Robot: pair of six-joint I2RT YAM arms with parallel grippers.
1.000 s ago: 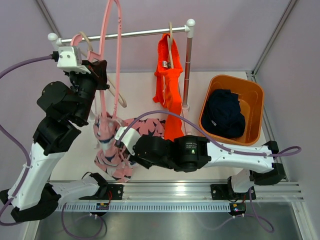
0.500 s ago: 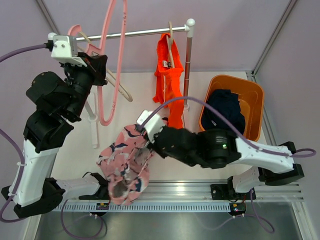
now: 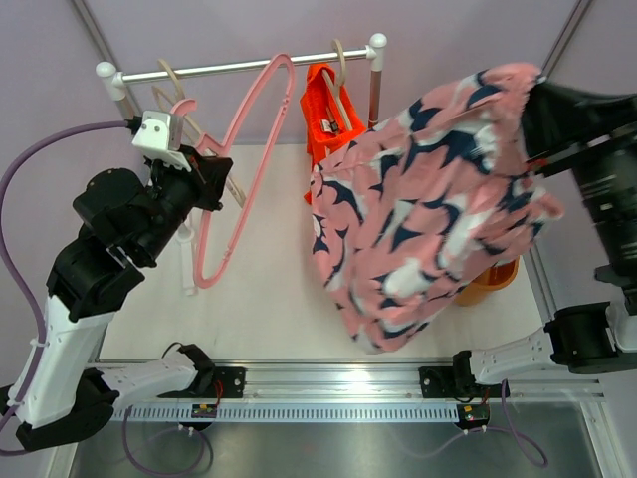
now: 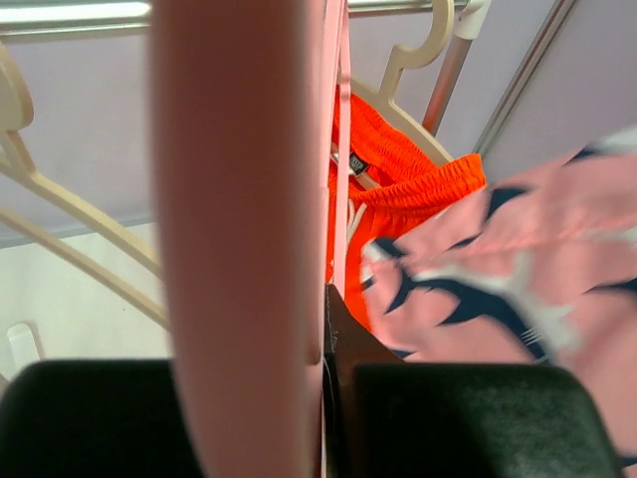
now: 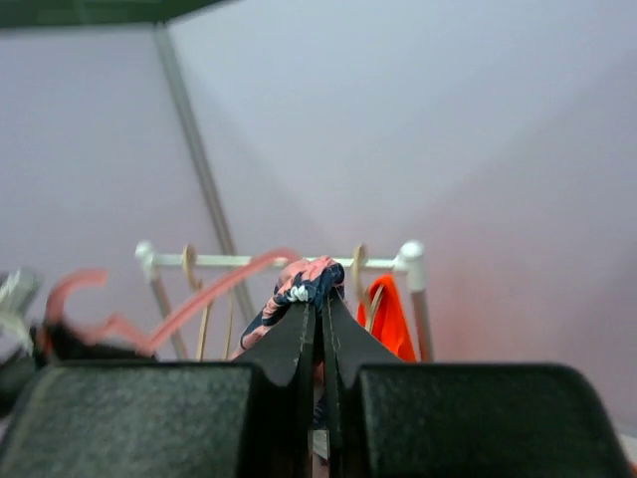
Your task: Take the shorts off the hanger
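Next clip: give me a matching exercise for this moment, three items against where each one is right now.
Items:
1. pink patterned shorts
2. orange shorts
3. pink hanger

Places:
A. hanging at the rail
B. clamped in the left gripper
C. held up in the air by the right gripper

Pairs: 1-C, 2-A, 3-B

Metal rail (image 3: 229, 68) w/ white end caps runs along far edge. Cream hangers (image 3: 175, 88) hang on it nr far-left corner. Orange bin (image 3: 488, 282) at right edge, mostly hidden. Alu track (image 3: 328, 383) along near edge of white table (image 3: 269, 299).
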